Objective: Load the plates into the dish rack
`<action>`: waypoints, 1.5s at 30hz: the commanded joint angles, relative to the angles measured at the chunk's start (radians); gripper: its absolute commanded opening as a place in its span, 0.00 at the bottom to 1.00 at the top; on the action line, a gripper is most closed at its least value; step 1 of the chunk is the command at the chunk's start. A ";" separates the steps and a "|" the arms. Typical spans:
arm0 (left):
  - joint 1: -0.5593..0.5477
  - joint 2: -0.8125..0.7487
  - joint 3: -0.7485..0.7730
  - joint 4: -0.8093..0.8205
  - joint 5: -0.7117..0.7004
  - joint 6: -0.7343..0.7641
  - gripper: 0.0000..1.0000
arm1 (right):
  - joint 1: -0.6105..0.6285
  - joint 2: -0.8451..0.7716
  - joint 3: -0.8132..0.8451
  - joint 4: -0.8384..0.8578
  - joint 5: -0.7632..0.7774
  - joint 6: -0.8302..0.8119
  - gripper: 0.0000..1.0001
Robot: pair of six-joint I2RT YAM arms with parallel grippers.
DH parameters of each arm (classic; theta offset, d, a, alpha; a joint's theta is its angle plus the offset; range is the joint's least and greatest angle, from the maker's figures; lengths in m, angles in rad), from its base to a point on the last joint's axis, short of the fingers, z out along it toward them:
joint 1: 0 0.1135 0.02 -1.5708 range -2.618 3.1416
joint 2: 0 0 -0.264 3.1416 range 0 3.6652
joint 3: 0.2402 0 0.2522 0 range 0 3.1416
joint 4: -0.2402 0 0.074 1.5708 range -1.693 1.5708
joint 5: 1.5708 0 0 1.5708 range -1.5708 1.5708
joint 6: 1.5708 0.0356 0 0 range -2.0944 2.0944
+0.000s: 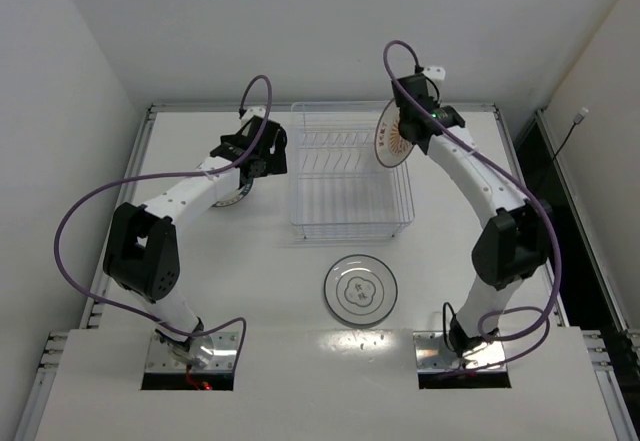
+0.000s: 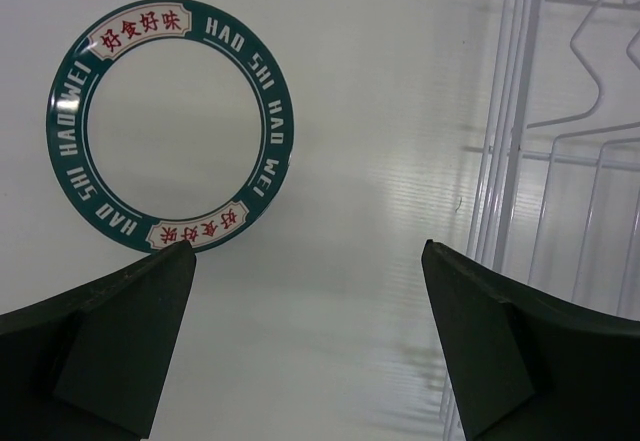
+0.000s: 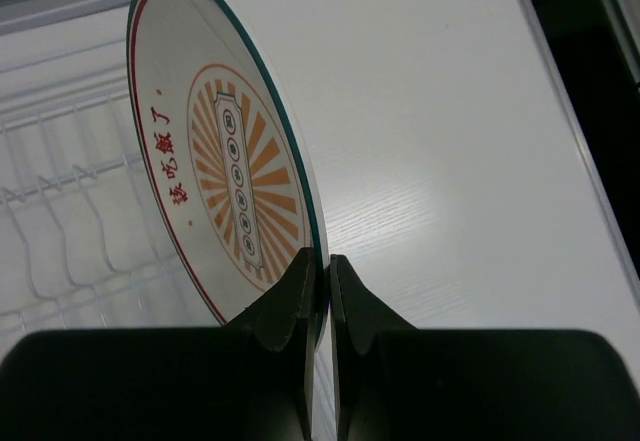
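A white table (image 1: 250,261) stands between white walls (image 1: 60,81).

Top view, twelve o'clock at the far edge: the dish rack (image 1: 350,176) sits on the table (image 1: 250,261) just beyond centre. At its six o'clock, close by, the ringed plate (image 1: 360,289) lies flat. At its nine o'clock, the lettered-rim plate (image 1: 237,196) lies flat too, mostly beneath the left gripper (image 1: 262,161), which hangs between that plate and the rack's left wall. Over at the rack's one o'clock, the sunburst plate (image 1: 393,133) stands on edge above the far right corner, its rim pinched in the right gripper (image 1: 415,126) just to its right.
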 commanded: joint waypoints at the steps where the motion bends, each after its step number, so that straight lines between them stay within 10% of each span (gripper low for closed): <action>1: -0.005 0.002 0.038 0.013 -0.017 0.009 0.96 | 0.050 0.034 0.108 0.022 0.227 -0.042 0.00; 32: -0.005 0.002 0.038 -0.007 -0.056 0.009 0.96 | 0.167 0.165 0.133 0.067 0.339 -0.159 0.00; 45: 0.053 0.063 0.089 -0.198 -0.449 -0.205 1.00 | 0.196 0.202 0.142 0.035 0.226 -0.141 0.18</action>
